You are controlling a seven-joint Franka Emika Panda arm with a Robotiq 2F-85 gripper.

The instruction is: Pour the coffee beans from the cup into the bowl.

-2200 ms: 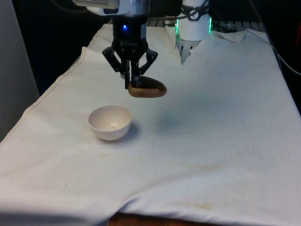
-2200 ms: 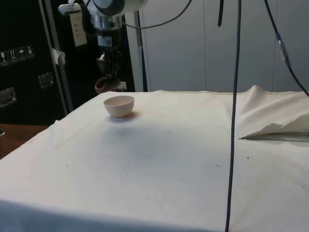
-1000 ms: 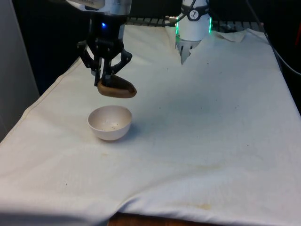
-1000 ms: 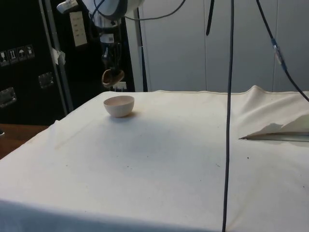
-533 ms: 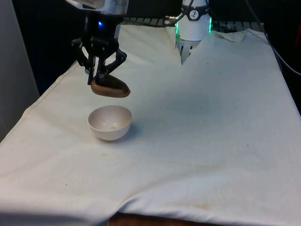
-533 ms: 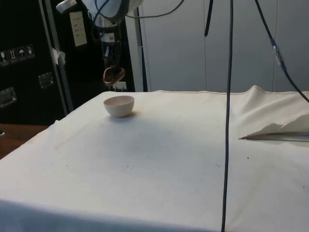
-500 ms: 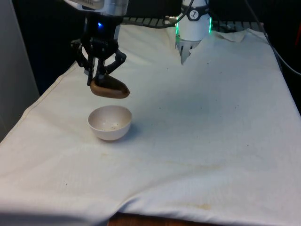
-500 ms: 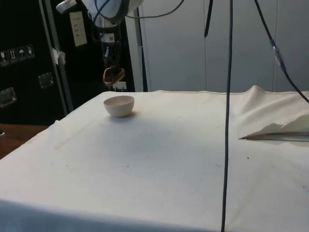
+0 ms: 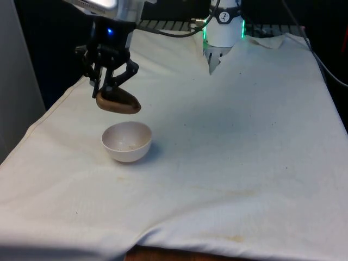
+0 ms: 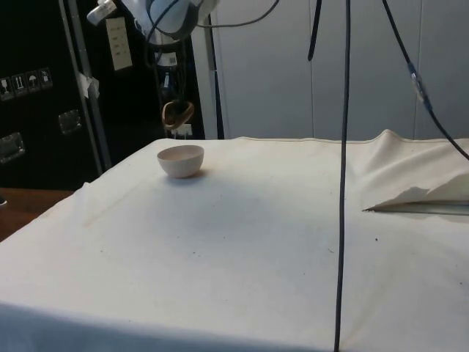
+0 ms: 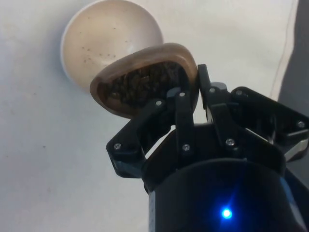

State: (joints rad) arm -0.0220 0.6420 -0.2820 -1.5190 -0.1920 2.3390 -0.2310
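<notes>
The cup [image 9: 118, 101], clamped at its rim by the gripper [image 9: 106, 86], has been carried towards the front view's left and tilted above the bowl [image 9: 126, 141] (beans [image 11: 137, 86] still inside); pouring is judged imminent.

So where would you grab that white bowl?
By the rim, from straight above: one of the fingers inside, one outside. The round white bowl sits upright and open on the white cloth, and its curved sides would likely slip from a sideways pinch.

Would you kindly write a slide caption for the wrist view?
The gripper holds a brown cup of coffee beans tilted above the white bowl.
</notes>
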